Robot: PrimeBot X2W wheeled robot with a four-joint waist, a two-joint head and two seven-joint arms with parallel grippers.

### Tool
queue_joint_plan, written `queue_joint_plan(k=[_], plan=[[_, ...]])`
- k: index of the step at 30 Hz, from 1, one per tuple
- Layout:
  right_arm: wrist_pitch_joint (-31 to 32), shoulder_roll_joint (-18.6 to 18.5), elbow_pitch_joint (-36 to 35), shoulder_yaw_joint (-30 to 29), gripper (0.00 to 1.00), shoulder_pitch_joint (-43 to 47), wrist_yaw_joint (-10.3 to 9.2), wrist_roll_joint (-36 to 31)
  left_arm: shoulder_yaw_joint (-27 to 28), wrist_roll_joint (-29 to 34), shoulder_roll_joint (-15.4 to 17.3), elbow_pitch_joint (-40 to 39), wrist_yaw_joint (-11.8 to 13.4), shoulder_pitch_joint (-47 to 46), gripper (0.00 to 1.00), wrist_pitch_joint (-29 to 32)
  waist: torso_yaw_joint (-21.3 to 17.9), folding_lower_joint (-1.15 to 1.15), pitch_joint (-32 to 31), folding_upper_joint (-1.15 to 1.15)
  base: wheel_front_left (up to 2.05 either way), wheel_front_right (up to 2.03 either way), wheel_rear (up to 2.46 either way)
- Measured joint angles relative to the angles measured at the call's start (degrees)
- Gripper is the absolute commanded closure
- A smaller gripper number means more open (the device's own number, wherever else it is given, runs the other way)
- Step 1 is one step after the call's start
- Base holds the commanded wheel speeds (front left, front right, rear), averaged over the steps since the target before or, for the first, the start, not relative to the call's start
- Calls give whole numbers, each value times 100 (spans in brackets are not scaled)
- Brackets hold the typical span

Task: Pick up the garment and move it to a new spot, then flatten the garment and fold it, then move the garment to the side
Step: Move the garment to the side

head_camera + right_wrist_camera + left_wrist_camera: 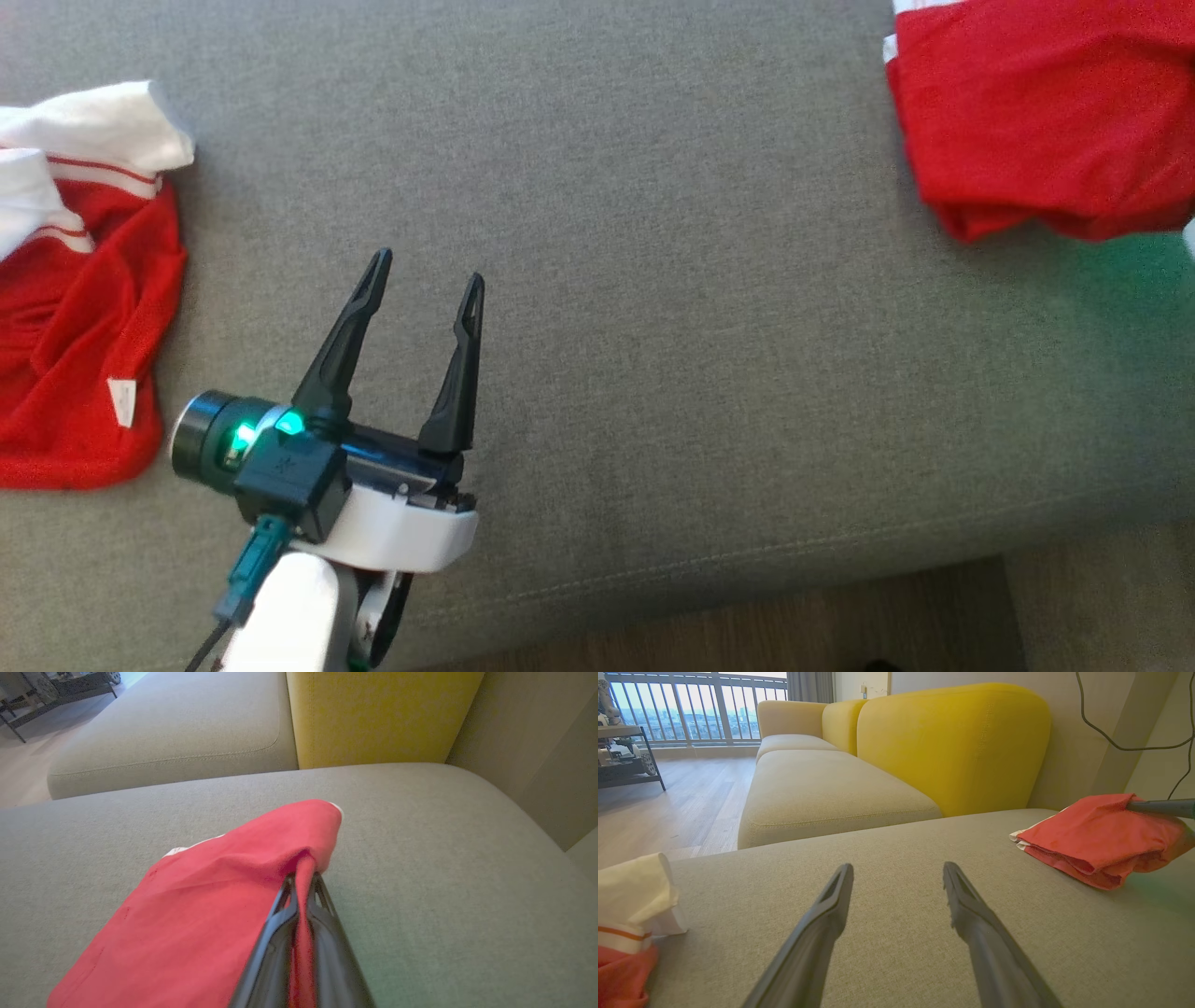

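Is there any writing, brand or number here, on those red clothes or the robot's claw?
No readable text anywhere.
White tag on the left red garment: too small and blurred to read.
Left claw: no lettering visible.

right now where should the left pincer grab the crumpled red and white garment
Probably the white sleeve at its far end, approached from the robot's right over the bare cushion: it stands up as a loose fold facing the open left pincer.
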Motion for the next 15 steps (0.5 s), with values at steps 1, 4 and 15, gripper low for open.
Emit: queue_joint_plan(k=[1, 4, 15], plan=[[-35, -1, 10, -33, 100, -47, 0, -94, -1, 16, 1, -5, -1, -17, 0, 0, 0, 0, 32, 0, 0, 0, 0], [-151, -19, 46, -132, 100, -143, 0, -390, -11, 16, 5, -7, -3, -55, 0, 0, 12, 0, 108, 0, 0, 0, 0], [-363, -123, 160, -255, 100, -243, 0, -1148, -11, 19, 32, -7, -46, -110, 0, 0, 41, 0, 248, 0, 0, 0, 0]])
